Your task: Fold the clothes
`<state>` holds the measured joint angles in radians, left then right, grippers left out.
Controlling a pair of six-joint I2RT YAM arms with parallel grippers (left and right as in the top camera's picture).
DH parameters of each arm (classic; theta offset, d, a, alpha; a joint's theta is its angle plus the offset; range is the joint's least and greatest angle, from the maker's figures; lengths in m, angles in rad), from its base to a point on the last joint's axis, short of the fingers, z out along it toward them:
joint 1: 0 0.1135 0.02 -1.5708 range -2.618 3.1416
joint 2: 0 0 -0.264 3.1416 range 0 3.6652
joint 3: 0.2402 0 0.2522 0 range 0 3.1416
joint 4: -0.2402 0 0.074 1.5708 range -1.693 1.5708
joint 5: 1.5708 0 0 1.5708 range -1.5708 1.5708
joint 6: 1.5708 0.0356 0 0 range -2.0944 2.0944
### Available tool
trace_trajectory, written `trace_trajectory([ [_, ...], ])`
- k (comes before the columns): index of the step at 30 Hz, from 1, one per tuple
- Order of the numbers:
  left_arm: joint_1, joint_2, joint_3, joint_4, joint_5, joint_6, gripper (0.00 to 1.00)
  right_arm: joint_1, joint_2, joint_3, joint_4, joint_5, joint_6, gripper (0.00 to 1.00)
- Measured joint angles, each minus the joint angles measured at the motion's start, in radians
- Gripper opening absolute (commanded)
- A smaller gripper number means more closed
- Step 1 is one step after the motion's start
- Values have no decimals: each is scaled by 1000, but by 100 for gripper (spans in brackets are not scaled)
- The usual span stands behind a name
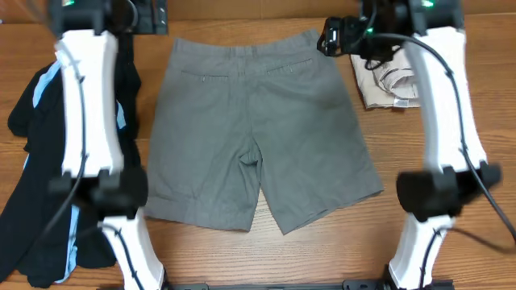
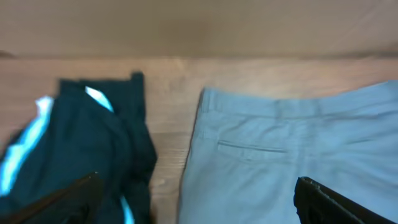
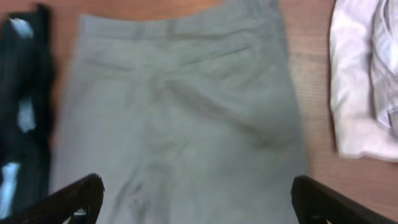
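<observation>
The mid-grey shorts (image 1: 258, 137) lie flat in the middle of the table, waistband at the far side, back pockets up. They also show in the left wrist view (image 2: 292, 155) and the right wrist view (image 3: 186, 112). The black garment with light-blue stripes (image 1: 48, 153) lies crumpled to their left (image 2: 93, 143). The beige garment (image 1: 387, 84) lies folded at the far right (image 3: 360, 81). My left gripper (image 2: 198, 180) is open and empty, held above the gap between the black garment and the shorts. My right gripper (image 3: 196, 180) is open and empty, held above the shorts, and shows in the overhead view (image 1: 339, 36).
The wooden table (image 1: 201, 258) shows bare at the front. Both white arms rise from bases at the front edge, the left one (image 1: 89, 121) over the black garment, the right one (image 1: 443, 121) beside the shorts' right leg.
</observation>
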<state>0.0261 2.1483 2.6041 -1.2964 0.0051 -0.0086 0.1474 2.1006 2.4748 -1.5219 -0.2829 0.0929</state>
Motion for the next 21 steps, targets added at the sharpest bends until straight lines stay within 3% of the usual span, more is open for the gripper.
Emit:
trace_trajectory([
  [7,0,-233,44,-163,40,0,100,89,-173,19,-169,37,89,100],
  [13,0,-232,43,-347,55,8,100,275,-220,-5,-172,200,237,100],
  [21,-1,-219,34,-391,63,12,100,465,-383,-190,-171,354,397,100],
])
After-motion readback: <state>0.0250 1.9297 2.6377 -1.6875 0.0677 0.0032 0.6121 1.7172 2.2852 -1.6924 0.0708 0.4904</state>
